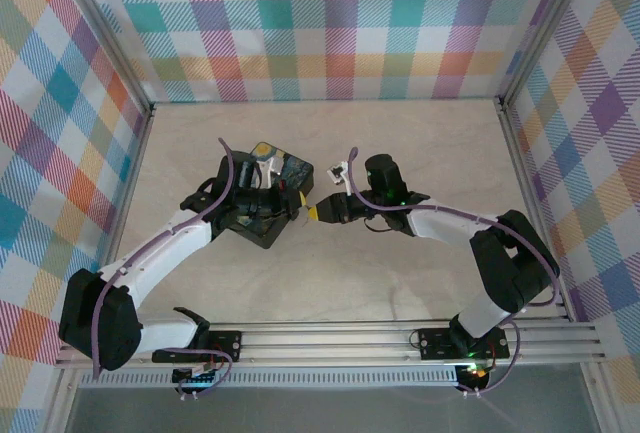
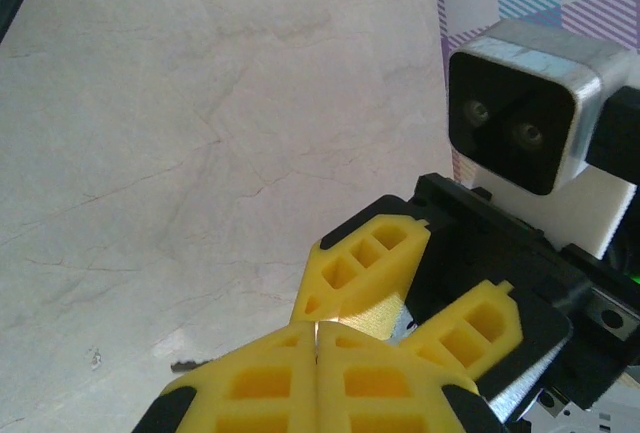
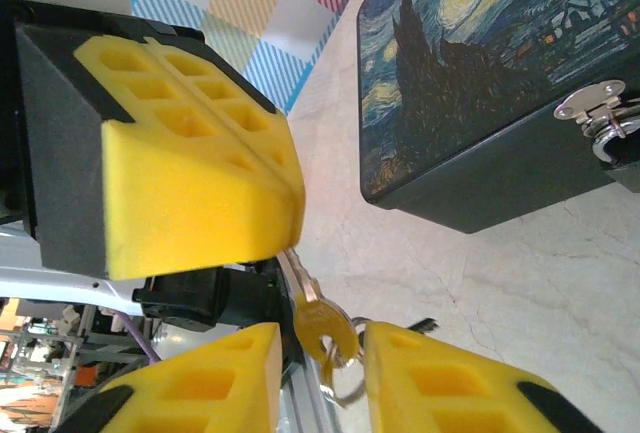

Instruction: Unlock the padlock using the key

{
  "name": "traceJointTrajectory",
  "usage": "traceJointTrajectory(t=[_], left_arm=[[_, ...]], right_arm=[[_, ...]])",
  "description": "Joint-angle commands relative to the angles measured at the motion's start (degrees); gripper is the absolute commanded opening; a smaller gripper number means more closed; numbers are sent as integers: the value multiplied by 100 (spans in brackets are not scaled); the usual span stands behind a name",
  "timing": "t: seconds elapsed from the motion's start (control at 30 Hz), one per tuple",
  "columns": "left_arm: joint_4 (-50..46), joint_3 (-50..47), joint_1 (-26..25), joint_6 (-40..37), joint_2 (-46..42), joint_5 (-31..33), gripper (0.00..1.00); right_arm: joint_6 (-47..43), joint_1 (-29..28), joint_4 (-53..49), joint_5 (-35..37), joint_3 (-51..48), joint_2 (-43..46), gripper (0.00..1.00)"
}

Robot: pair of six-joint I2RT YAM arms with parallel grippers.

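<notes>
The left fingers (image 3: 190, 183) are pressed together on the blade of the key (image 3: 312, 318). The right fingers (image 3: 200, 383) stand narrowly apart around its head. Nearby, the padlock (image 3: 622, 143) hangs from the front hasp of the starry-night box (image 3: 470, 73) on the surface (image 3: 520, 283).

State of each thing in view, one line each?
box: lid shut, hasp down.
padlock: through the hasp; locked or not, unclear.
key: hangs, pinched by its blade.
left gripper: shut on key.
right gripper: open, fingers either side of key.
</notes>
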State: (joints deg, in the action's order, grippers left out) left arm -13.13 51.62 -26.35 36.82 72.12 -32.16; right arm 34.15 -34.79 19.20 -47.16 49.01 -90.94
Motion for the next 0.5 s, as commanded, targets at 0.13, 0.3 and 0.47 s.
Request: traceJointTrajectory(t=[0.13, 0.3, 0.47], left_arm=[[274, -97, 87, 128, -223, -248, 0], [402, -173, 86, 193, -232, -310, 0], [477, -198, 86, 242, -192, -326, 0]], right_arm=[[389, 87, 936, -268, -277, 190, 23], [525, 99, 1180, -312, -354, 242, 22], [618, 95, 1268, -327, -340, 218, 19]])
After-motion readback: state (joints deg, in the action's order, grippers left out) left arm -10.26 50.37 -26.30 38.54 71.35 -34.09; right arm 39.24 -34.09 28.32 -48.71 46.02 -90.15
